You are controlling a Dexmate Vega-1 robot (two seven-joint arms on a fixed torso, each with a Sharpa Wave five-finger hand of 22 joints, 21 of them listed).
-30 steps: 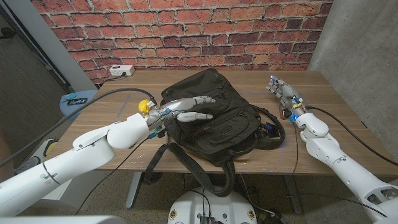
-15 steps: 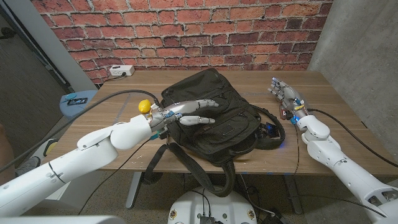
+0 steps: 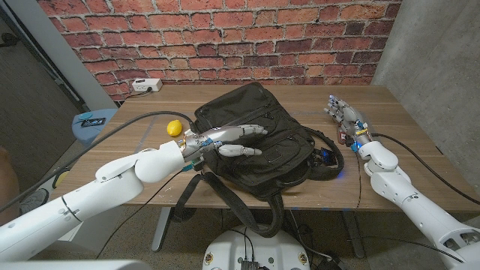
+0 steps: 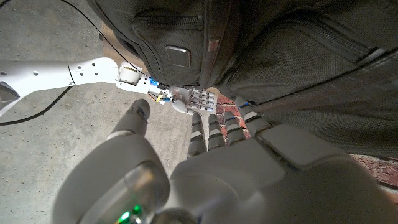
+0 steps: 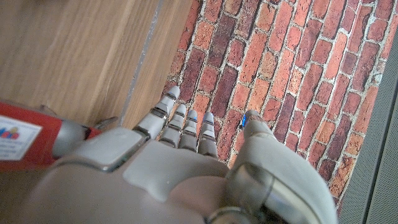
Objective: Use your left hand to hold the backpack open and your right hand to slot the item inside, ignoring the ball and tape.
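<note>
Lying across the middle of the wooden table (image 3: 120,127), the black backpack (image 3: 262,142) has its straps trailing over the near edge. The left hand (image 3: 225,140) is stretched out over the bag's near left part, fingers long and slightly apart, the thumb spread below them; whether the fingertips actually touch the fabric cannot be told, and nothing is gripped. In the left wrist view the same hand (image 4: 205,155) shows extended fingers against the dark bag (image 4: 280,56). The right hand (image 3: 343,114) stands at the table's right side, well apart from the bag, fingers straight and holding nothing; in the right wrist view its fingers (image 5: 180,127) point toward the brick wall (image 5: 280,62), with a red item bearing a white label (image 5: 28,140) just beside the hand on the wood. A yellow ball (image 3: 174,127) sits near the left wrist, just left of the backpack. A white power strip (image 3: 146,85) lies at the far left edge.
</note>
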